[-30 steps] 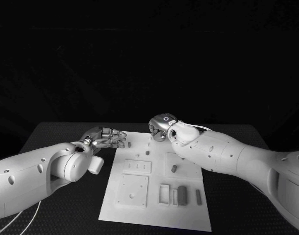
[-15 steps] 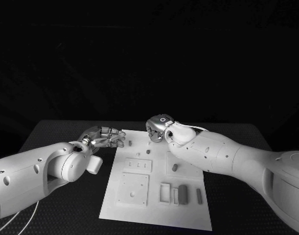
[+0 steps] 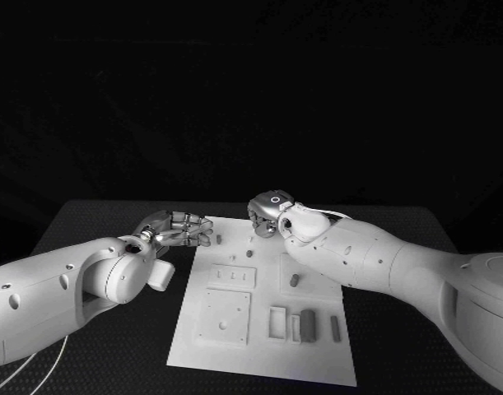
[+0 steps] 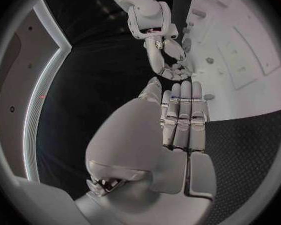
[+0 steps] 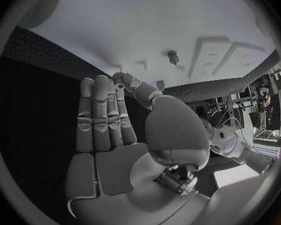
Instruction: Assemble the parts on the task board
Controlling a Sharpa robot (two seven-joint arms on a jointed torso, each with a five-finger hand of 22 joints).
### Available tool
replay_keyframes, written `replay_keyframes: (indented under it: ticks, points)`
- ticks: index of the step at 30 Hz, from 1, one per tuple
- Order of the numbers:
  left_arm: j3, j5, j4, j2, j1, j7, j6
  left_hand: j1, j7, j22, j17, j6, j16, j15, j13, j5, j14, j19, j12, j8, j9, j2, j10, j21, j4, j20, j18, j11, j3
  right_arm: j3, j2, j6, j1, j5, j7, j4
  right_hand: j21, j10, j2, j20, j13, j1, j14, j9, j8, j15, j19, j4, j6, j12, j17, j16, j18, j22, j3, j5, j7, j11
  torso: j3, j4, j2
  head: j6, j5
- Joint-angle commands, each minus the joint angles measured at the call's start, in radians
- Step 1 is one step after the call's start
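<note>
We saw the task board [image 3: 263, 329] lying flat in the middle of the black table [image 3: 97, 222], its long side running away from the robot. Several small parts sat on it: a dark upright piece [image 3: 307, 326] in the near row of slots, a thinner one [image 3: 334, 329] just beside it toward the right edge, a small peg [image 3: 294, 281] standing near the board's middle, and another peg [image 3: 248, 255] further back.

The left robot hand [image 3: 180, 230] hovered at the board's far left corner. In the left wrist view its fingers [image 4: 184, 116] lay straight and side by side with nothing between them and the thumb, so we took it as empty and open.

The right robot hand [image 3: 270, 212] hung over the far edge of the board, near the left one but apart from it. Its fingers [image 5: 103, 117] also stood extended, though the tips were partly hidden and we could not be fully sure nothing small was pinched there.
</note>
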State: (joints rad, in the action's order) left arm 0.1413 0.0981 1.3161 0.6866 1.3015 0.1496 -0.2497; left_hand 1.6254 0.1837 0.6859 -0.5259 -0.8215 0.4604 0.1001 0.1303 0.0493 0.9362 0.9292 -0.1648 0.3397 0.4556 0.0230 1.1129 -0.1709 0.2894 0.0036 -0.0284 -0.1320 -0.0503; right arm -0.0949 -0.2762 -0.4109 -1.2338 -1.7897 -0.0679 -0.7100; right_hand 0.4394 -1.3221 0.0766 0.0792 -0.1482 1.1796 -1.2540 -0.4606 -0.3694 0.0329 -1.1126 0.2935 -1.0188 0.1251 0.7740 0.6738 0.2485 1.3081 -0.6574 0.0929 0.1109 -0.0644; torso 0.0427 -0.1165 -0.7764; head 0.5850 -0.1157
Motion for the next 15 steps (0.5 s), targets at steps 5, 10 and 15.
replay_keyframes:
  ticks: [5,10,15]
  points:
    - [-0.001,0.003,0.001,-0.003,0.001,0.007,0.008,-0.008,0.001,-0.002,-0.002,-0.007,-0.004,0.003,-0.001,0.002,0.005,0.006,0.004,-0.005,-0.002,0.001,0.007,0.007,0.001,-0.001,-0.005,-0.001,0.008,-0.001,0.004,0.028,0.0,-0.036,-0.022,0.005,0.007,-0.007,-0.005,-0.007,-0.014,0.008,0.001,-0.001,-0.003,0.008,-0.002,0.0,-0.009,0.002,0.001,0.006,0.013,0.026,-0.005,0.003,0.0,0.002,0.0007,0.0001,-0.001,0.003,0.004]
    - [-0.001,0.003,0.0,-0.002,0.001,0.007,0.007,-0.008,0.001,-0.002,-0.002,-0.007,-0.004,0.003,-0.001,0.002,0.005,0.006,0.004,-0.005,-0.002,0.001,0.007,0.007,0.001,0.0,-0.005,-0.001,0.008,-0.001,0.004,0.033,0.0,-0.034,-0.022,0.007,0.007,-0.007,-0.004,-0.007,-0.014,0.008,0.001,-0.001,-0.003,0.008,-0.002,0.0,-0.009,0.002,0.002,0.006,0.013,0.026,-0.005,0.003,0.0,0.002,0.0011,0.0013,-0.002,0.004,0.004]
    - [-0.001,0.003,0.0,-0.003,0.001,0.007,0.008,-0.008,0.001,-0.002,-0.003,-0.007,-0.005,0.003,-0.001,0.002,0.006,0.006,0.004,-0.005,-0.002,0.001,0.007,0.007,0.0,0.0,-0.005,-0.001,0.008,-0.002,0.008,0.029,0.0,-0.029,-0.019,0.003,0.008,-0.007,-0.004,-0.007,-0.014,0.007,0.001,-0.001,-0.002,0.008,-0.001,0.0,-0.009,0.001,0.002,0.006,0.013,0.026,-0.005,0.003,0.0,0.002,0.0014,0.0012,-0.002,0.004,0.004]
